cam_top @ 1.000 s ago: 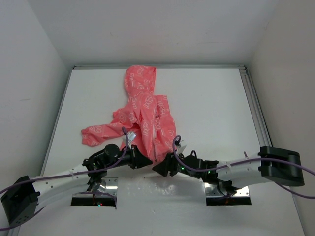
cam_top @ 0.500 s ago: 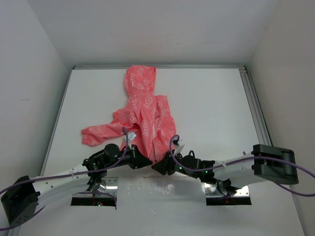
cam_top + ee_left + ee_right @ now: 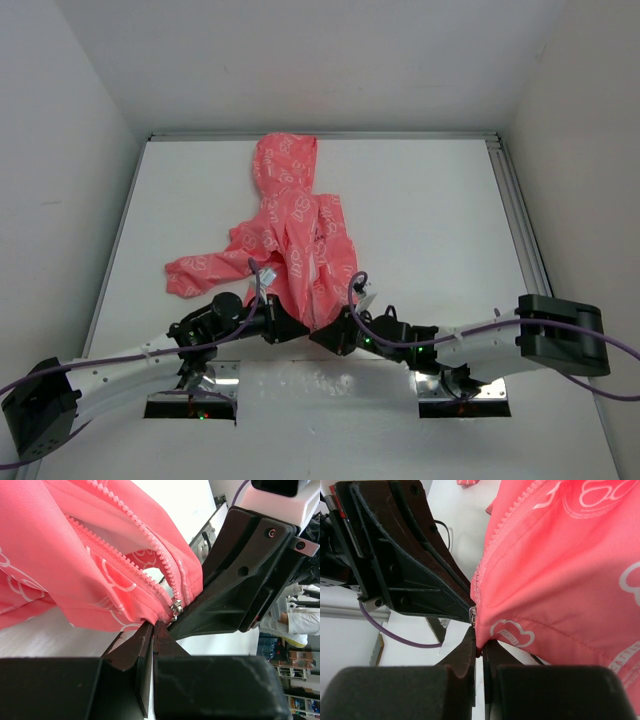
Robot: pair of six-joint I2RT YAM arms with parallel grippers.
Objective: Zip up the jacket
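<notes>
Jacket (image 3: 295,235): coral-pink, flat on white table (image 3: 430,220), hood (image 3: 283,160) toward far edge, one sleeve (image 3: 205,268) out to the left, hem at near edge between both arms. Zipper slider (image 3: 175,608) sits at the bottom of the track; the tooth rows part above it and white lining shows between them.

Left gripper (image 3: 152,626): jaws pressed together, pinching the hem fabric just below the slider.

Right gripper (image 3: 479,647): jaws likewise closed on the hem edge, tip to tip with the left one.
</notes>
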